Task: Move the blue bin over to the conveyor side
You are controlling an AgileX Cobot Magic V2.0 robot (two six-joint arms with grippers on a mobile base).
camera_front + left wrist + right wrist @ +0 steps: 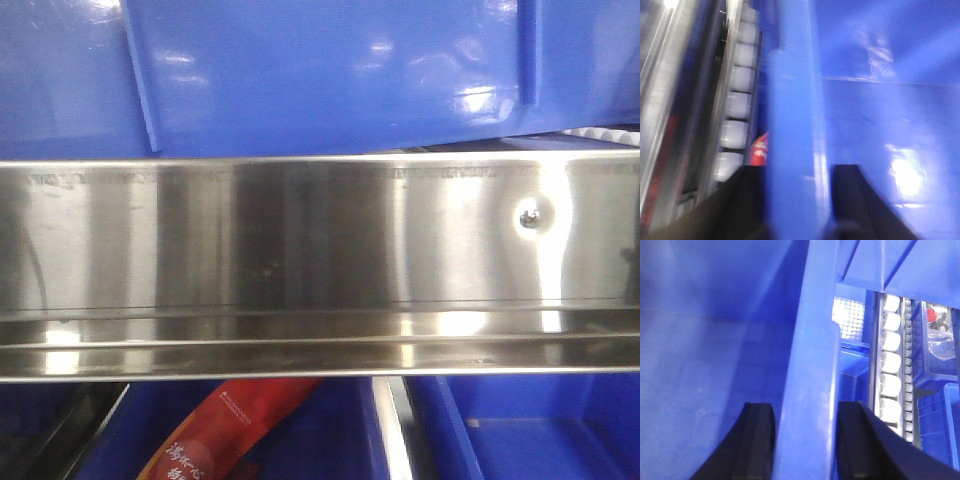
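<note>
left pincer (797, 200): clamped across blue bin (330, 70) rim | right pincer (805, 440): clamped across its rim too | bin: just behind steel rail (300, 240), beside roller track (890, 370), support hidden | progress: grasp done; conveyor belt unseen, set-down apparently left

Behind the rail (300, 240), left pincer (796, 200) and right pincer (806, 440) each straddle a bin (330, 70) wall.

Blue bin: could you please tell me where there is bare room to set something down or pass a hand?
Inside the blue bin, the surfaces in view are bare, from the wall the left gripper straddles to the one the right gripper straddles. Outside is crowded: white rollers run beside both walls, other bins beyond the right one.
</note>
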